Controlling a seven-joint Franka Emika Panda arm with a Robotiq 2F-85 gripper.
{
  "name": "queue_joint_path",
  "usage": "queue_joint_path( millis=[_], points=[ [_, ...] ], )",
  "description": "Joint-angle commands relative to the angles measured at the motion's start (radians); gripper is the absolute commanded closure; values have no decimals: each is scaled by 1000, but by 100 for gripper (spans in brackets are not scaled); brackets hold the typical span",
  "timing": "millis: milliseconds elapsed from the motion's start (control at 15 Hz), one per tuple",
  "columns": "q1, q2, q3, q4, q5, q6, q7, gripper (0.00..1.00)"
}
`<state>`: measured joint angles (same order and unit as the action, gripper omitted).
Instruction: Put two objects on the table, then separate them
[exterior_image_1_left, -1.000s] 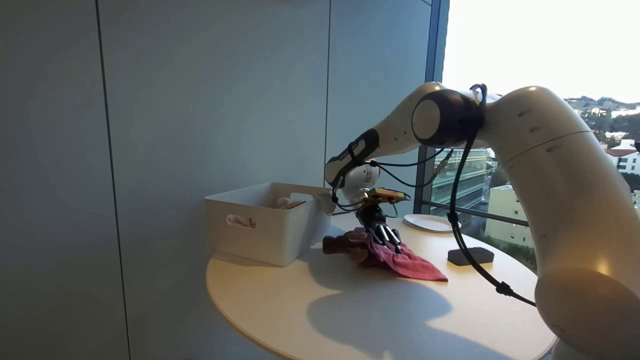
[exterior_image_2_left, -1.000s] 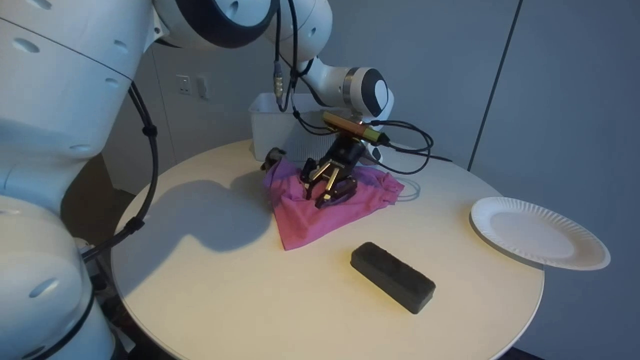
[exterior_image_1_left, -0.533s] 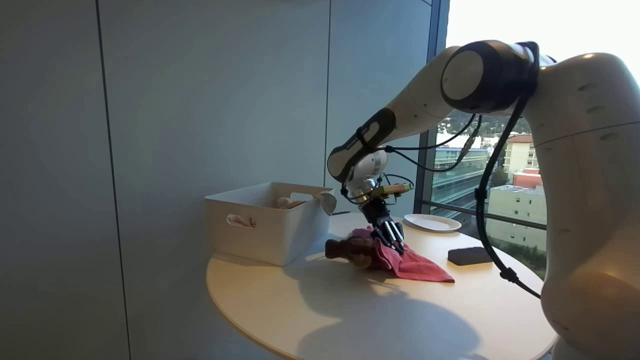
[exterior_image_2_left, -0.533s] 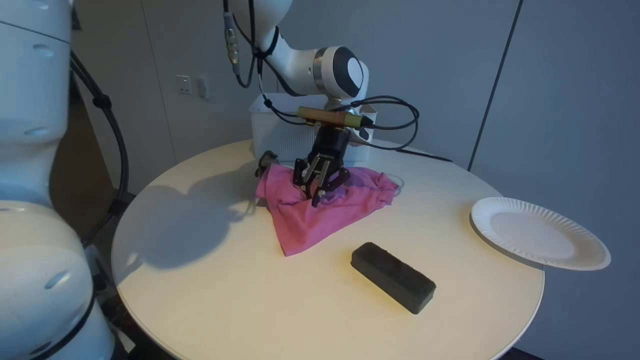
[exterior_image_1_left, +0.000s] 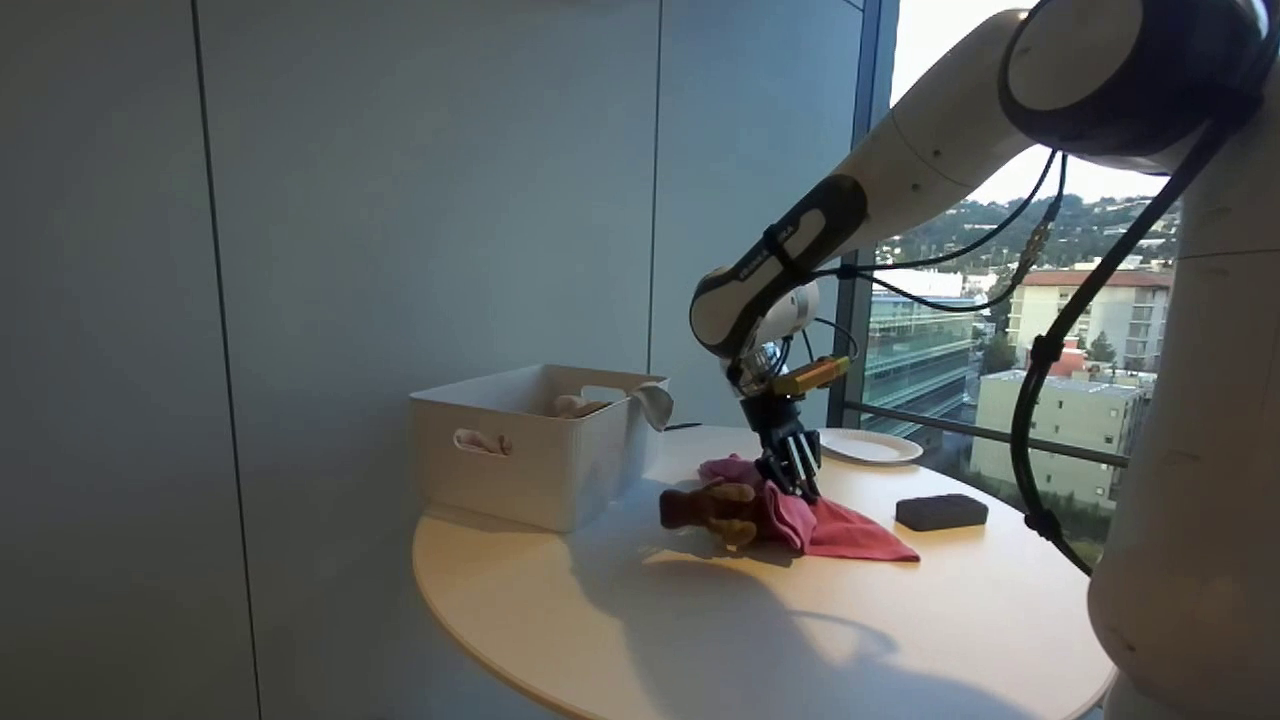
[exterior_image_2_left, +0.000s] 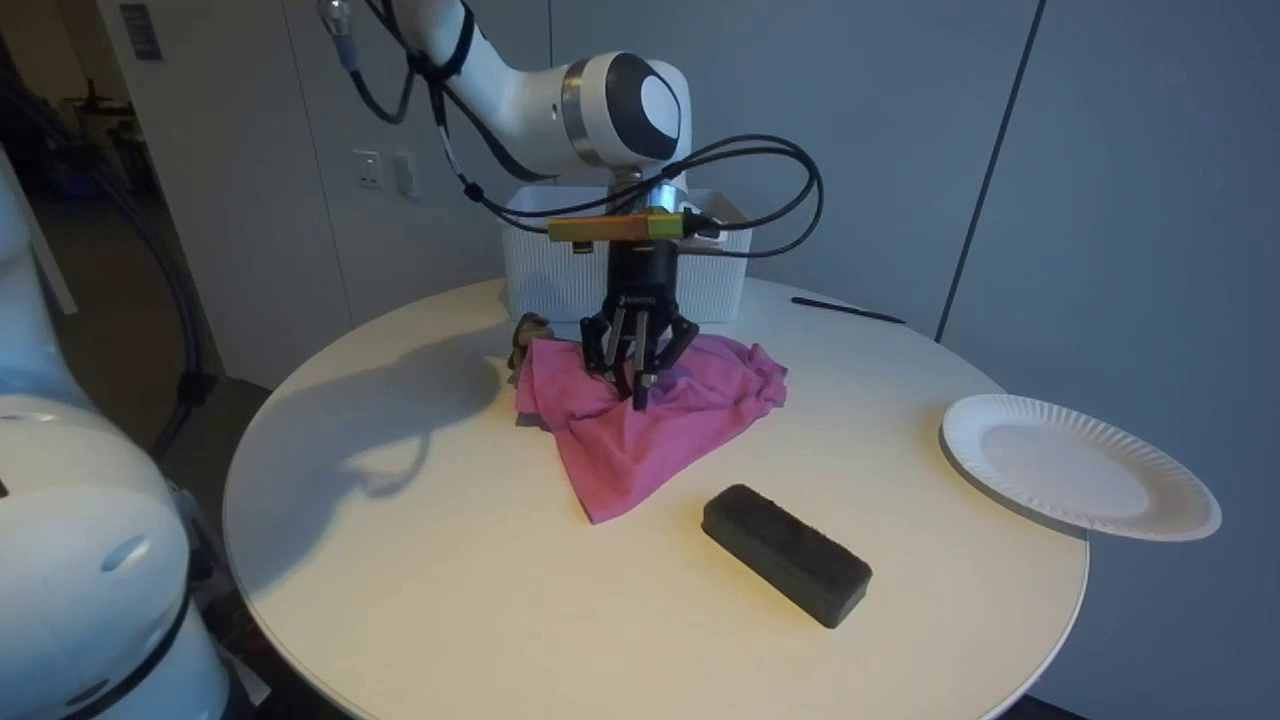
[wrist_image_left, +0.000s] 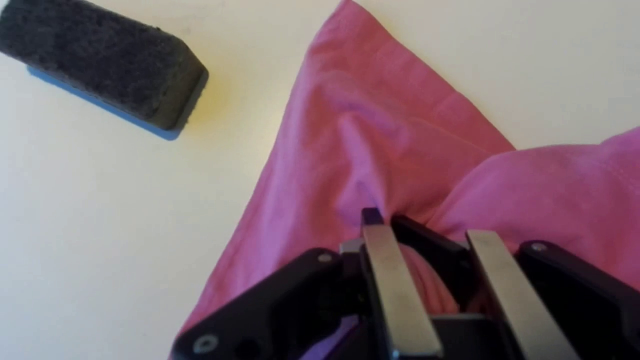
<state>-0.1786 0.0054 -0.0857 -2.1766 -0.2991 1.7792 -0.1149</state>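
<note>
in an exterior view we have table (exterior_image_2_left: 480, 620), bin (exterior_image_2_left: 550, 275) at 12 o'clock, pink cloth (exterior_image_2_left: 650, 435) near centre. our gripper (wrist_image_left: 385, 218) is clenched on it; brown toy (exterior_image_2_left: 530, 331) pokes out at the cloth's 10 o'clock, dark block (exterior_image_2_left: 785, 555) apart at 4:30.

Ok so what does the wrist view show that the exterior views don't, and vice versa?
Only the wrist view shows a blue strip along the dark block; shadow or part of it, I can't tell.
Only in both exterior views: the white box, paper plate, brown plush thing and robot's arm.
All share the pink cloth, dark block, table and tool.
</note>
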Motion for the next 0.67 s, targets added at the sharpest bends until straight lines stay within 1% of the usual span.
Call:
queue_joint_path(
  millis=[0,200,267,333,400,467,533,600],
  points=[
    [21,-179,-13,-98,-127,62,61,92],
    [14,-287,-11,-110,-218,77,71,93],
    [13,-312,-11,-117,-236,100,77,93],
    [12,-318,-22,-96,-168,105,107,94],
    [13,-317,-28,-74,-118,87,122,94],
    [15,-302,-31,-46,-68,66,140,97],
    [15,-299,-33,-37,-39,92,168,97],
    [13,-292,-30,-40,-39,157,200,97]
  ],
)
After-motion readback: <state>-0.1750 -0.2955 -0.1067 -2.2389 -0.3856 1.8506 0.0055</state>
